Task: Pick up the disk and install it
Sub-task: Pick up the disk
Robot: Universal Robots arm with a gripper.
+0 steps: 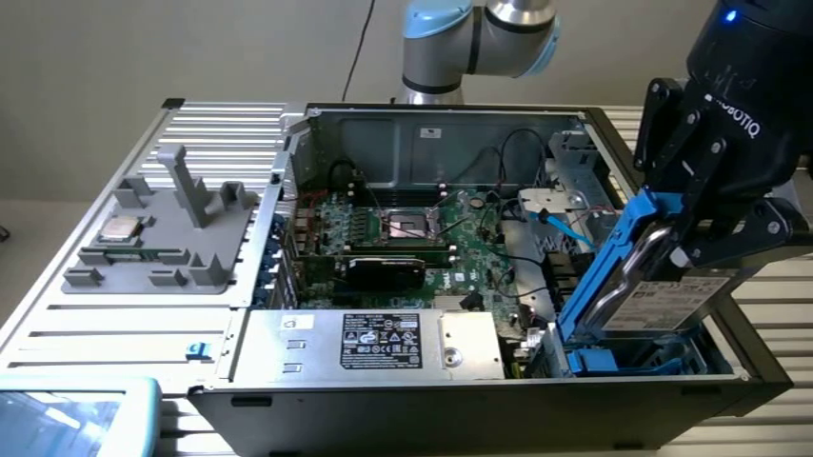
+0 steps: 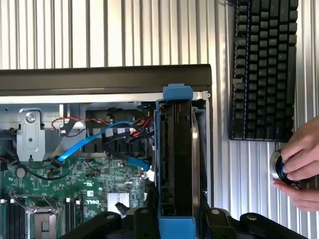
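The disk point(image 1: 664, 297) is a flat grey-metal drive with a white printed label on its face and a blue plastic bracket point(image 1: 607, 262) running along its edges. It stands tilted, its lower end down inside the open computer case point(image 1: 483, 405), at the case's front corner on the exterior view's right, above the blue fittings there. The gripper point(image 1: 688, 249) is clamped on the disk's upper part, its black fingers pressing both faces. The arm point(image 1: 477, 43) rises behind the case's rear wall, and its wrist hangs over that same corner. Seen from the wrist, the disk is edge-on just inside the case's black front panel. Outside the case, a person's hand point(image 2: 299, 174) holds a round object beside a black keyboard point(image 2: 261, 69) on the slatted worktop point(image 2: 124, 30)
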